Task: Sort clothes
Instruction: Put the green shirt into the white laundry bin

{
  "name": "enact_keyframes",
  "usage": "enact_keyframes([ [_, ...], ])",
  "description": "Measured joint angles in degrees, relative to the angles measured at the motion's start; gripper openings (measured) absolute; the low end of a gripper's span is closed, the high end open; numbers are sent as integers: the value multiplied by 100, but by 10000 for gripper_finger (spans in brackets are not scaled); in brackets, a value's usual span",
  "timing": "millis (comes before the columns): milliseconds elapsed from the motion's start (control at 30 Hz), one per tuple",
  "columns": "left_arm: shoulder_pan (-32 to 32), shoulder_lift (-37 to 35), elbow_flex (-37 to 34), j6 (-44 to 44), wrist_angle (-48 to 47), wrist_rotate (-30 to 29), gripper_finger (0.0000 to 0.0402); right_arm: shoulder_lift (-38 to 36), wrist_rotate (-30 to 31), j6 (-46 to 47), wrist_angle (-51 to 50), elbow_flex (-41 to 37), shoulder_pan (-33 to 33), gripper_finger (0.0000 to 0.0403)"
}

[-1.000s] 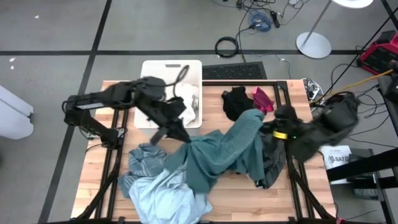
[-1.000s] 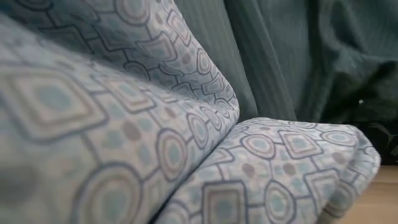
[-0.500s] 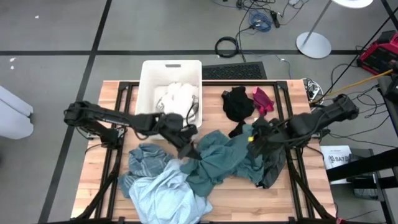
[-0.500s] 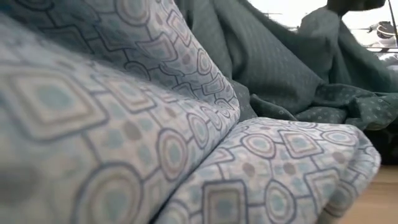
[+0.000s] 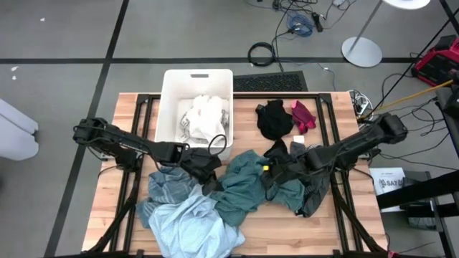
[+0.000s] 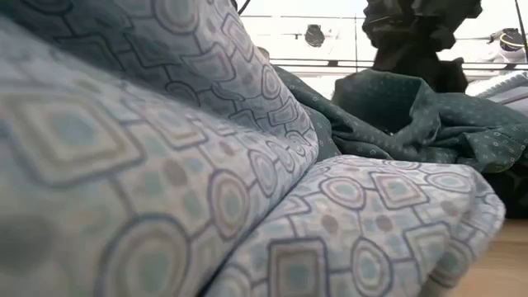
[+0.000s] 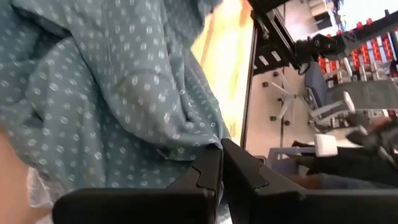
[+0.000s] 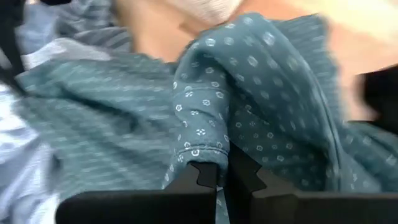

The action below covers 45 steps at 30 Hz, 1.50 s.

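- The clothes (image 5: 215,204) lie heaped on the worktop (image 5: 122,215): soft, light, floppy.
- The teal garment (image 5: 247,186) likely drags; grip a bunched fold.
- Right end effector (image 8: 219,174) pinches its hem.
- Left end effector (image 7: 219,171) is pressed together beside it.

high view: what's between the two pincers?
The crumpled teal dotted fabric garment spans the gap between left pincer and right pincer.

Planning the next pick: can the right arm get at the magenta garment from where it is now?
Probably yes, but not right away. The magenta garment lies uncovered beside the black one, on the right arm's side. But the right gripper is shut on the teal dotted garment and must release it first.
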Motion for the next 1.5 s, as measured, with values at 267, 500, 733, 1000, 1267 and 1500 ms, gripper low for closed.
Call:
enact_keyframes([
  [267, 3, -1, 0, -12, 52, -183, 23, 810, -867, -1190, 1863, 138, -29, 0],
  [500, 20, 0, 0, -807, 43, -656, 27, 1171, -1712, -1450, 888, 160, -476, 31],
  [733, 88, -14, 4, -1602, 63, -212, 77, 1179, -2400, -2000, 1254, 167, -846, 152],
  [1000, 379, -854, 4, -960, -27, 374, 91, 1115, -3154, -1667, 1277, 241, -979, 277],
  [1267, 558, -1556, 11, 136, -30, 62, 91, 1069, -2546, -1218, -149, 958, -952, 295],
  [1500, 581, -1454, 9, 570, -367, 376, 91, 1048, -2154, -1269, -1976, 2396, -859, 280],
])
